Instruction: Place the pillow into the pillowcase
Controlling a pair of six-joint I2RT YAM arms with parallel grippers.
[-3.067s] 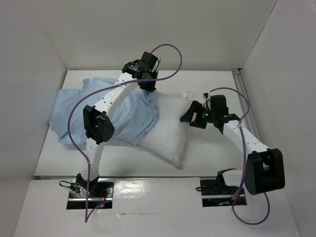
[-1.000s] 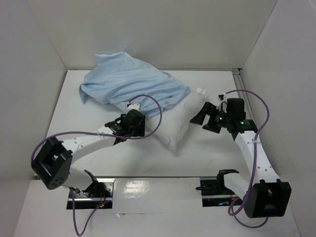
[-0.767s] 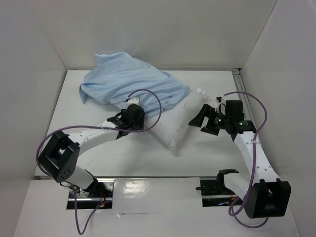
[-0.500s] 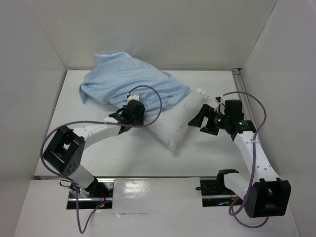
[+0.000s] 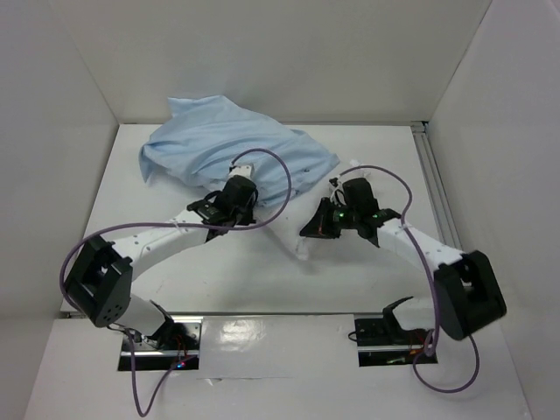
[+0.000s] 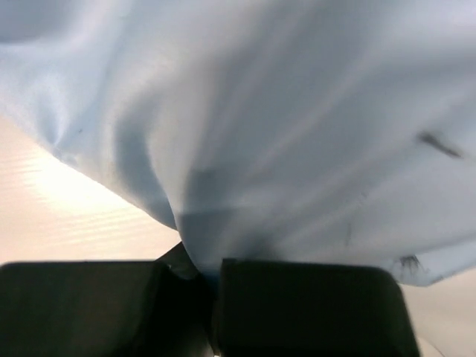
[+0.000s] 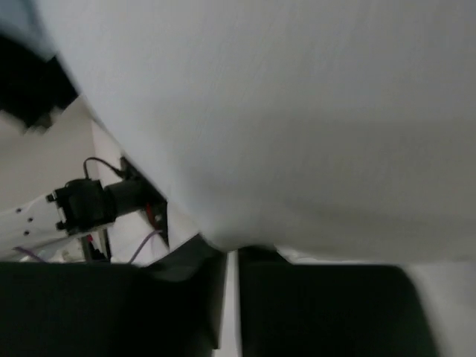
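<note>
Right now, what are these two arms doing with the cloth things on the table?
Two robot arms are working to get a pillow into a pillowcase. The left gripper is shut on a fold of the blue pillowcase. The right gripper pinches the near end of the white pillow. The pillowcase covers the pillow's far part; whether that part is inside it cannot be told.
</note>
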